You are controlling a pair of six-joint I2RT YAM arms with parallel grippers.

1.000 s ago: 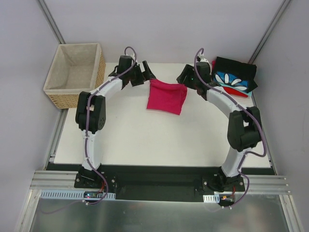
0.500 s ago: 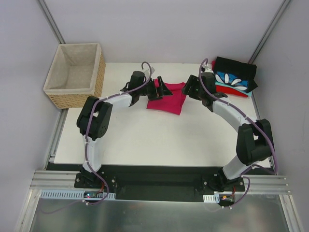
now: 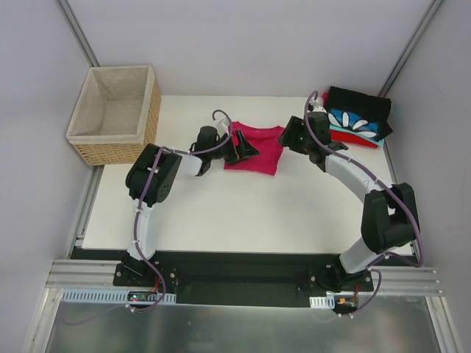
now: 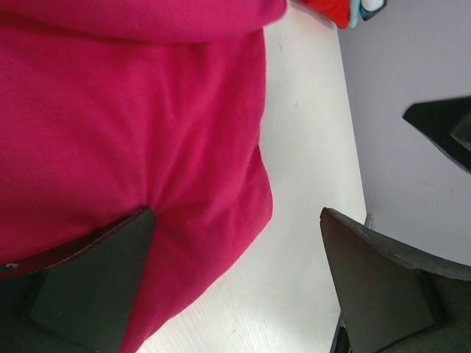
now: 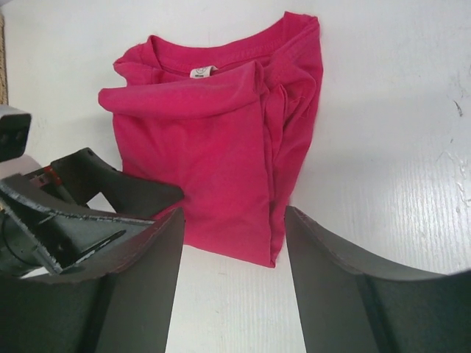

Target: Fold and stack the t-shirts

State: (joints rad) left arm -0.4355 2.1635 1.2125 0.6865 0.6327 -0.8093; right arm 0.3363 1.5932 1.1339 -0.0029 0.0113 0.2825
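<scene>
Far left, a woven wicker basket (image 3: 110, 153) sits at the table's corner, upright, its beige lining folded over the rim. The white table (image 3: 243, 213) runs across the middle, faint scuffs on its surface in the right wrist view. Plain grey walls (image 3: 243, 44) close in behind, with a slanted metal post (image 3: 77, 33) on either side. Along the near edge, an aluminium rail (image 3: 81, 276), and nearer still a dull metal sheet (image 3: 235, 327).

I see the pink shirt (image 3: 259, 151) folded flat between left gripper (image 3: 246, 147) and right gripper (image 3: 288, 137); the folded stack (image 3: 359, 118) lies right of the latter.
</scene>
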